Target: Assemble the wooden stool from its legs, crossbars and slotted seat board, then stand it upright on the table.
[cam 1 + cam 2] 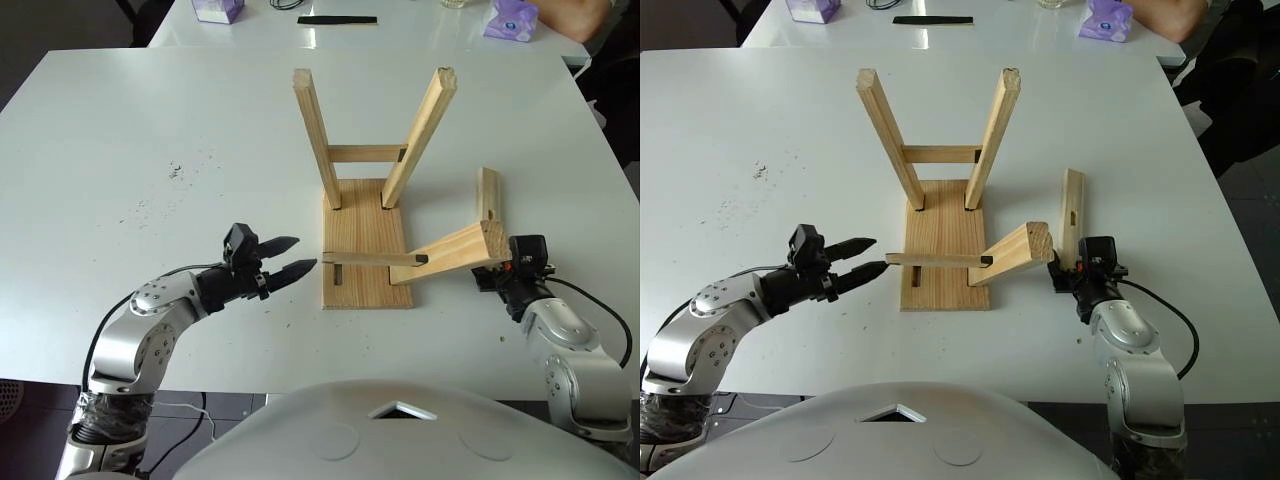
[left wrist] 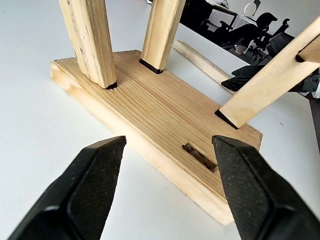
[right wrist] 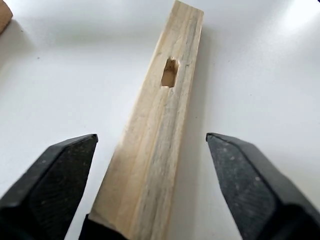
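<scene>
1. seat board (image 1: pixel 365 228) lies flat on the desk (image 1: pixel 150 120), two legs (image 1: pixel 318 135) joined by a crossbar (image 1: pixel 365 154) standing at its far end.
2. third leg (image 1: pixel 455 252) leans tilted from a near slot.
3. left gripper (image 1: pixel 305 252): fingers apart, beside the board.
4. right gripper (image 3: pixel 151 137): fingers apart, straddling the loose leg (image 3: pixel 167 105).

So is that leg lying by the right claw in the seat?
Out: the leg lies flat on the table beside the seat board, within the open right claw.

One leg (image 1: pixel 488 195) lies right of the seat board (image 1: pixel 365 228).
</scene>
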Controlling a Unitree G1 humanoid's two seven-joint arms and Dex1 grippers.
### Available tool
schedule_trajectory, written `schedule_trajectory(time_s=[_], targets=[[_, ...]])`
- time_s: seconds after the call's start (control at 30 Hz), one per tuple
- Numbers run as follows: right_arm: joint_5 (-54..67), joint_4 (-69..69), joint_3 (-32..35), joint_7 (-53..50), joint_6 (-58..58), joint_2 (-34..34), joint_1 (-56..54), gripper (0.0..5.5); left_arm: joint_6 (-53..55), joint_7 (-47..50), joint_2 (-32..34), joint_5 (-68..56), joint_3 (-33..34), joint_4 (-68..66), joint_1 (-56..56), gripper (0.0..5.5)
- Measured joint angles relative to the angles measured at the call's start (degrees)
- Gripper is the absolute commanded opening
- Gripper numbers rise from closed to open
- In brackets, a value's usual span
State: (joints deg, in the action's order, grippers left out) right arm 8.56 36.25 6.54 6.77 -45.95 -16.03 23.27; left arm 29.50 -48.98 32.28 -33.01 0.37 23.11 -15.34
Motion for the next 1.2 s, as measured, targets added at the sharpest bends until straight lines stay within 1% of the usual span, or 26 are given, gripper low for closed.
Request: schedule_trajectory(time_s=[0.03,0.13,0.23,0.33,0.53,0.73,0.8,0.87,0.9,0.97,1.07,1.13,1.17,1.2], targets=[[-0.1,-0.3,-0.1,0.2,0.4,0.0,0.0,3.44,-0.6,-0.2,0.2,1.0,-0.8,0.0,-0.4,3.19],[-0.6,-2.6,-1.0,0.5,2.0,-0.1,0.1,2.99,-4.3,-1.2,1.8,7.6,-6.9,-1.6,-4.0,3.19],[-0.7,-3.7,-1.3,0.9,3.6,-0.1,0.0,2.45,-5.1,-2.4,2.0,8.3,-8.9,-1.2,-4.9,3.19],[-0.8,-5.3,-1.8,1.4,5.1,-0.2,-0.8,2.09,-5.3,-2.5,1.9,8.6,-10.4,-1.2,-4.4,3.19],[-2.0,-8.2,-1.8,1.4,7.1,-0.2,-3.2,2.09,-7.6,-1.2,0.4,12.1,-13.6,-3.3,-1.1,3.19],[-1.8,-9.8,-1.2,2.7,8.6,-0.3,-5.2,2.09,-9.7,2.4,-1.8,14.9,-13.9,-7.6,3.3,3.19],[-1.7,-10.0,0.1,3.1,9.5,-0.3,-6.5,2.09,-9.4,3.5,-2.9,14.6,-13.4,-8.1,3.8,3.19],[-1.2,-10.2,1.3,3.3,10.1,-0.5,-7.8,2.09,-7.8,3.8,-3.6,12.9,-12.4,-7.7,3.8,3.19],[-0.5,-10.3,2.8,3.8,10.5,-1.0,-9.2,2.09,-5.9,3.6,-3.8,9.2,-10.1,-6.5,3.3,3.19],[0.5,-10.7,5.1,4.4,10.6,-2.2,-11.6,2.09,-3.9,2.7,-3.6,1.8,-4.4,-3.0,3.2,3.19],[4.6,-11.1,11.4,7.5,10.8,-5.8,-18.0,2.09,-0.2,1.5,-0.7,-11.2,8.2,0.5,6.4,3.19],[10.3,-9.7,14.9,10.3,11.1,-7.5,-21.7,2.09,1.8,2.3,1.1,-16.2,12.7,1.0,9.8,3.5],[16.4,-7.9,17.3,12.1,10.7,-8.4,-25.3,2.09,2.7,3.3,1.7,-19.9,14.9,1.5,13.0,3.68],[20.8,-7.1,18.7,13.0,10.1,-9.1,-27.4,2.09,3.3,4.1,1.9,-21.9,15.8,1.9,15.0,3.86]])
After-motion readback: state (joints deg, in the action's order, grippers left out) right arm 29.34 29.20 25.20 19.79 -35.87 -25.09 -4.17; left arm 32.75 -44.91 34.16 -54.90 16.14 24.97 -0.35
